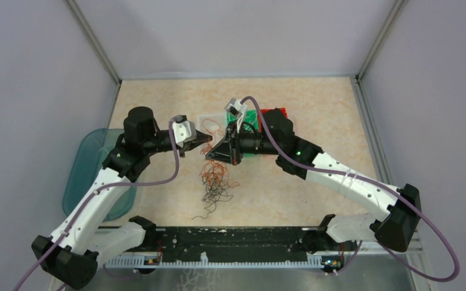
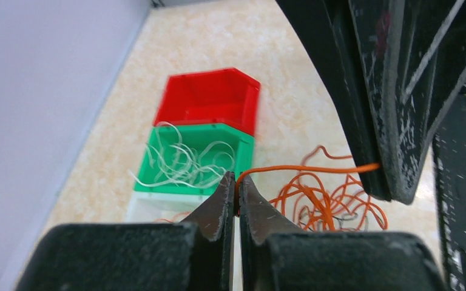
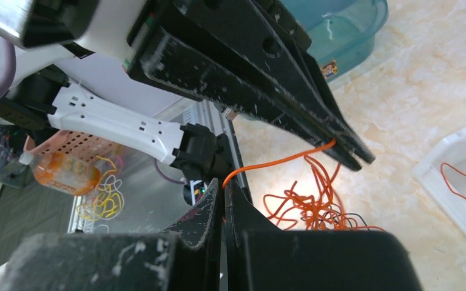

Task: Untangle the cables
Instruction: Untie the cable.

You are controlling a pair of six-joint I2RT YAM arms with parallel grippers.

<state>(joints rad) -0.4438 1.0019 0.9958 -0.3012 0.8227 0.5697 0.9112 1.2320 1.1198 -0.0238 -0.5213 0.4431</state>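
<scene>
A tangle of orange and black cables (image 1: 215, 179) lies on the table in front of the bins and hangs up to both grippers. In the left wrist view my left gripper (image 2: 237, 182) is shut on one orange cable (image 2: 303, 168). That strand runs taut to the right gripper's fingers (image 2: 370, 167). In the right wrist view my right gripper (image 3: 223, 182) is shut on the same orange cable (image 3: 273, 162), which leads to the left gripper's fingertips (image 3: 340, 145). From above, the left gripper (image 1: 209, 140) and right gripper (image 1: 208, 153) meet tip to tip over the tangle.
A red bin (image 1: 277, 113), a green bin (image 2: 188, 160) holding white cables and a white bin (image 3: 461, 182) holding orange cables stand behind the grippers. A teal container (image 1: 91, 170) sits at the left edge. Grey walls enclose the table.
</scene>
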